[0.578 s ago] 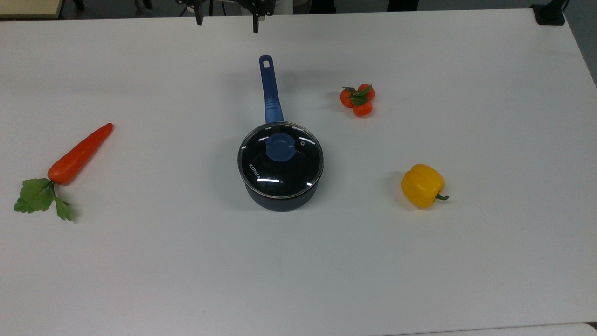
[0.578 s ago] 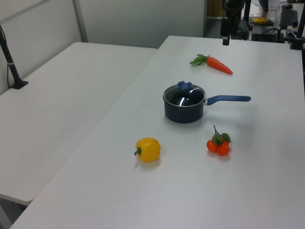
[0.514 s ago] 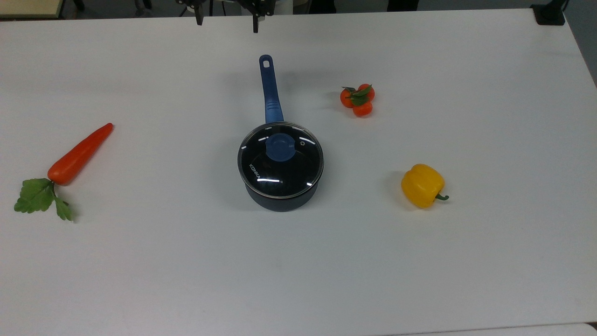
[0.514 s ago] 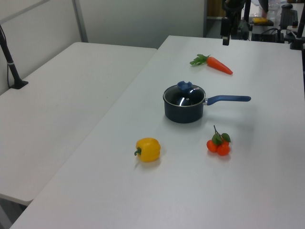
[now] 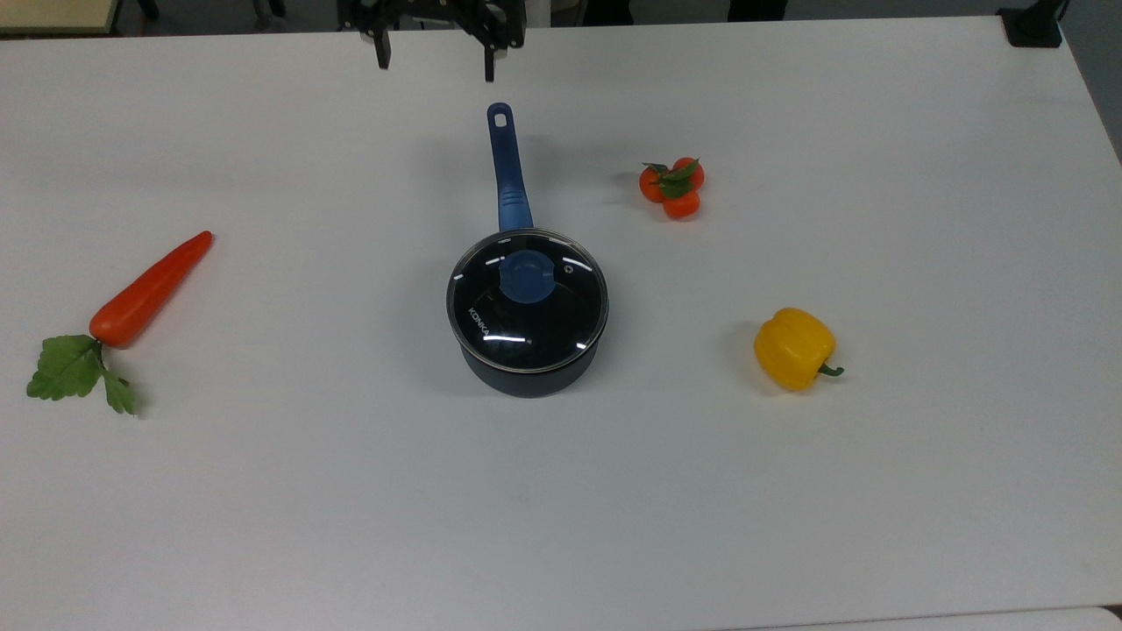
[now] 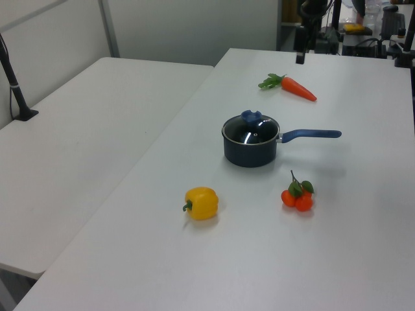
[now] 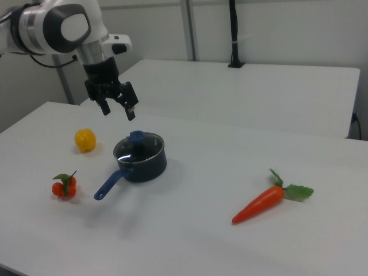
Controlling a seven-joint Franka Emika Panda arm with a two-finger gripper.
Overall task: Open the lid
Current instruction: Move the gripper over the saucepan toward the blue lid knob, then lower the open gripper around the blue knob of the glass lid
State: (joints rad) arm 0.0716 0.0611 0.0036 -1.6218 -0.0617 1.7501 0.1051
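The round clear glass lid (image 5: 527,302) with its blue knob (image 5: 526,276) sits closed on the dark blue long-handled saucepan (image 7: 140,167) on the white table (image 5: 877,491), below and well apart from the jaws. To lift it cleanly, the black two-finger gripper (image 7: 116,106) should centre over the knob, descend straight, close on it, then rise vertically. The jaws stand wide apart, holding and touching nothing.

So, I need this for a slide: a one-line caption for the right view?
Open gripper hovers above the lidded dark blue saucepan, its round glass lid on.
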